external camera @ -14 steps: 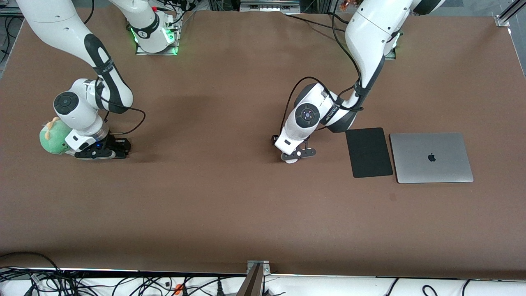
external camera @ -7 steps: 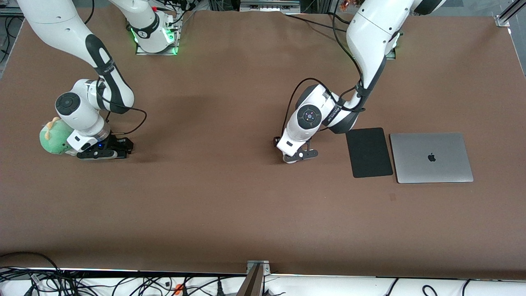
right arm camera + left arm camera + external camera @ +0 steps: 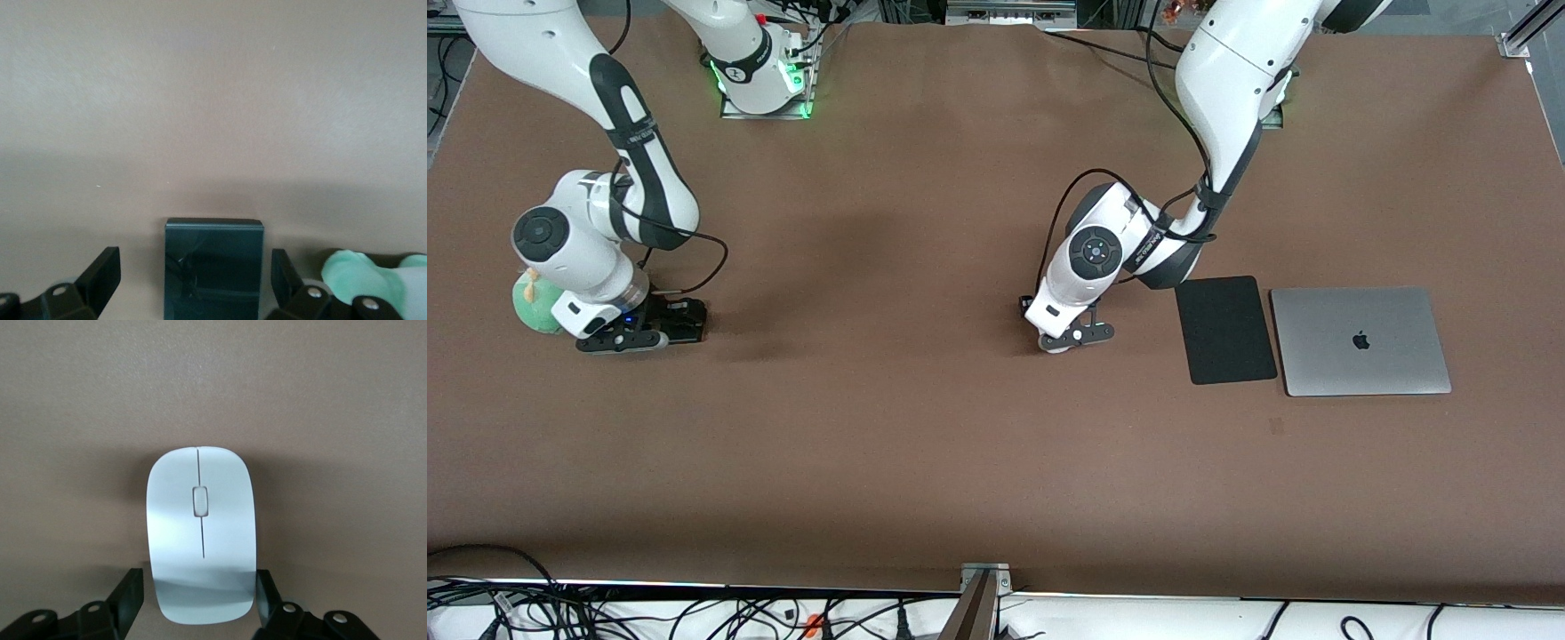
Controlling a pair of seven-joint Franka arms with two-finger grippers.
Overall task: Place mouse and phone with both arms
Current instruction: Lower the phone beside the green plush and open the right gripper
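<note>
The white mouse (image 3: 200, 533) lies on the brown table; only a white sliver (image 3: 1056, 348) shows under the hand in the front view. My left gripper (image 3: 1069, 336) is down around it, open. In the left wrist view (image 3: 199, 580) one finger touches the mouse's side and the other stands a little apart. The black phone (image 3: 213, 267) lies flat between the fingers of my right gripper (image 3: 195, 259), which is open with a gap on each side. In the front view my right gripper (image 3: 627, 340) hides the phone.
A green plush toy (image 3: 534, 307) sits right beside my right gripper, toward the right arm's end; it also shows in the right wrist view (image 3: 360, 273). A black mouse pad (image 3: 1225, 329) and a closed silver laptop (image 3: 1360, 340) lie toward the left arm's end.
My right arm has shifted toward its own end of the table, now covering more of the plush toy. My left gripper has shifted slightly and settled at the mouse.
</note>
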